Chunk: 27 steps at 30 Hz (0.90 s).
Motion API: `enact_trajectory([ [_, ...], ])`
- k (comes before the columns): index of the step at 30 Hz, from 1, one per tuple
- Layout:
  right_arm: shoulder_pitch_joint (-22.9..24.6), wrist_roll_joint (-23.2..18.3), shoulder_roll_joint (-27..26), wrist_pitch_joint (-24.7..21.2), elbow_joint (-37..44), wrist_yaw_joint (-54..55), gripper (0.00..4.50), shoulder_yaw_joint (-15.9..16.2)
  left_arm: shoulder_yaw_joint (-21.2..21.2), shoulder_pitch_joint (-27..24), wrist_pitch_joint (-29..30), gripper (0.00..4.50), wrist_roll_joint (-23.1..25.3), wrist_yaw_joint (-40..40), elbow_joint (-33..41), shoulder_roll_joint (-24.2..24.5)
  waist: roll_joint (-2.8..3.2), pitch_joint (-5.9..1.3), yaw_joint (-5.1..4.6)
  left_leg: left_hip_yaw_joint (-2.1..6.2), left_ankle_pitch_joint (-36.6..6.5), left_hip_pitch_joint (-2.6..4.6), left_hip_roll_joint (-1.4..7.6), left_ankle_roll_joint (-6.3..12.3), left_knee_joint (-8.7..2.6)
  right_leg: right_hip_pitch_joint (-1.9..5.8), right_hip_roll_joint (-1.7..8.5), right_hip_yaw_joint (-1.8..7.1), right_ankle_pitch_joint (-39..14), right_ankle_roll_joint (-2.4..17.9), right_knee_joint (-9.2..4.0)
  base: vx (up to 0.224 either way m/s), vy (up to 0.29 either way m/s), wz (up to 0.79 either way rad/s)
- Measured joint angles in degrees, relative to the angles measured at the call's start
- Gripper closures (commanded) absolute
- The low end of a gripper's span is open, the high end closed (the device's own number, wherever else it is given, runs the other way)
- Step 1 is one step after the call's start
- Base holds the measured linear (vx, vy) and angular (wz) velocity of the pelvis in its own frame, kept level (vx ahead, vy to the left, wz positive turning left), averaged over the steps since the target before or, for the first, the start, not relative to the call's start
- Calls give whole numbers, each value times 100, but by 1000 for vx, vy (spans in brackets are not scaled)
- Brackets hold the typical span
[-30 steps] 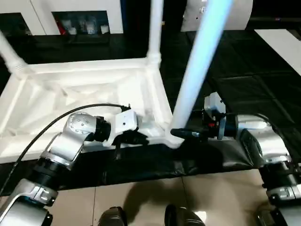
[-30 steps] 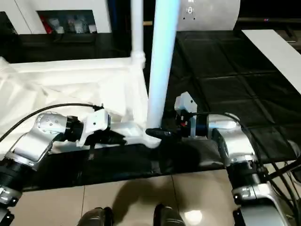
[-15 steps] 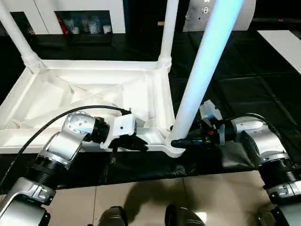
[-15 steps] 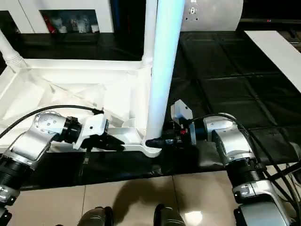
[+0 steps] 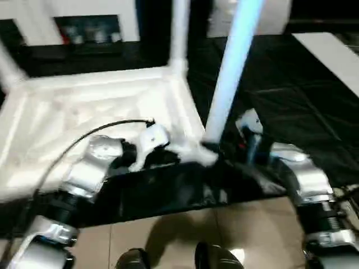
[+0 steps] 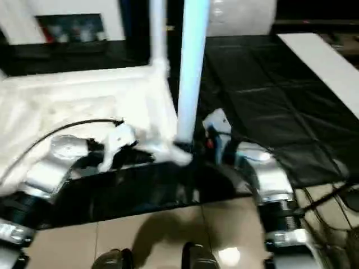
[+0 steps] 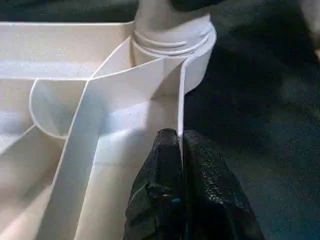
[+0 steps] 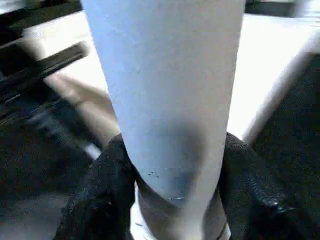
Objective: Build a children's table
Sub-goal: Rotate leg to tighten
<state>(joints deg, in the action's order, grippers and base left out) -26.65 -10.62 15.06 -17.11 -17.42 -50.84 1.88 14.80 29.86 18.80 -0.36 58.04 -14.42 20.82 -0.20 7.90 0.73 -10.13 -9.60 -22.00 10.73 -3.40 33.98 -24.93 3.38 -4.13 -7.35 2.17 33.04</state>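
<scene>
Left wrist view: left pincer pinches tabletop rim; right pincer apparently clamps leg.

A black quilted mat covers most of the floor, stitched into large squares and filling the middle and right of the frame. Along the bottom edge lies glossy beige floor tile with thin grout lines and a bright light reflection. At upper left, white cabinet panels frame a dark recess holding small blurred items. A flat white panel lies at upper right.
</scene>
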Motion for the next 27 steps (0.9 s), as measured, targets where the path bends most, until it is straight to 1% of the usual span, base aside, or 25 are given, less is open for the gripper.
enact_trajectory([
  [2,-21,204,-475,-140,62,1016,254,-220,-117,55,362,450,95,-603,-11,-388,-5,-3,-42,1,0,-1,1,0,-2,-2,-1,-1,0,0,5,0,0,0],
  [4,-100,405,-820,-202,72,1874,254,-318,-129,183,630,450,224,-1058,-54,-678,-4,-3,-51,2,0,-5,1,0,-7,-8,-1,-2,0,0,4,0,0,0],
  [9,-251,620,-1336,-198,-25,3083,254,-559,-132,332,840,450,409,-1779,-178,-1173,-4,-3,-40,2,-2,-14,-2,0,-17,-11,-1,-2,0,-1,-1,0,0,0],
  [10,-254,628,-1423,-137,-50,3250,219,-614,-128,352,876,450,452,-1869,-185,-1250,-4,-3,-37,2,-3,-16,-2,0,-23,-12,-1,-3,-1,-1,-2,0,0,0],
  [11,-254,625,-1452,-98,-64,3326,198,-626,-125,359,892,450,455,-1902,-185,-1276,-4,-3,-35,2,-3,-16,-2,1,-26,-13,-1,-3,-2,-3,-2,0,0,0],
  [12,-254,605,-1514,-80,-67,3377,184,-680,-120,368,909,450,459,-1922,-184,-1291,-4,-3,-34,2,-3,-15,-2,1,-30,-14,-1,-3,-3,-5,-3,0,0,0],
  [14,-254,594,-1608,-50,-66,3428,175,-739,-101,378,922,450,472,-1953,-182,-1305,-3,-3,-34,2,-3,-15,-2,1,-36,-15,-1,-4,-2,-3,-2,0,0,0],
  [16,-252,592,-1603,-43,-65,3424,141,-739,-60,385,921,450,510,-1953,-167,-1284,-3,-3,-34,2,-3,-15,-2,1,-35,-14,-1,-4,-2,-2,-2,0,0,0],
  [17,-240,595,-1576,-9,-65,3386,141,-714,-29,393,912,450,510,-1947,-163,-1254,-3,-3,-33,2,-3,-15,-2,1,-35,-14,-1,-4,-2,-3,-2,0,0,0],
  [19,-181,620,-1327,146,-85,3056,132,-488,39,398,801,450,502,-1793,-158,-1100,-3,-3,-40,2,-3,-15,-2,1,-34,-15,-1,-3,-2,-3,-3,0,0,0],
  [20,-164,633,-1203,235,-117,2880,120,-418,75,398,725,450,508,-1702,-159,-995,-2,-2,-45,2,-3,-15,-2,1,-34,-15,-1,-3,-2,-3,-2,0,0,0],
  [21,-159,633,-1082,282,-140,2688,120,-362,95,398,676,450,505,-1636,-159,-939,-2,-2,-47,2,-3,-14,-2,0,-36,-16,-1,-3,-2,-3,-2,0,0,0],
  [22,-159,615,-954,331,-175,2421,92,-341,124,398,599,450,507,-1545,-161,-836,-2,-2,-45,2,-3,-14,1,0,-36,-16,-3,-5,-2,-3,0,0,0,0],
  [24,-160,590,-816,377,-199,2129,89,-304,133,398,524,450,509,-1461,-166,-761,-2,-2,-48,2,-2,-14,4,0,-35,-17,-6,-5,-1,-1,1,0,0,0],
  [27,-207,471,-347,417,-298,1371,89,-197,205,383,187,450,497,-1114,-210,-473,-2,-2,-41,2,-2,-14,4,0,-34,-17,-7,-5,1,1,2,0,0,0],
])
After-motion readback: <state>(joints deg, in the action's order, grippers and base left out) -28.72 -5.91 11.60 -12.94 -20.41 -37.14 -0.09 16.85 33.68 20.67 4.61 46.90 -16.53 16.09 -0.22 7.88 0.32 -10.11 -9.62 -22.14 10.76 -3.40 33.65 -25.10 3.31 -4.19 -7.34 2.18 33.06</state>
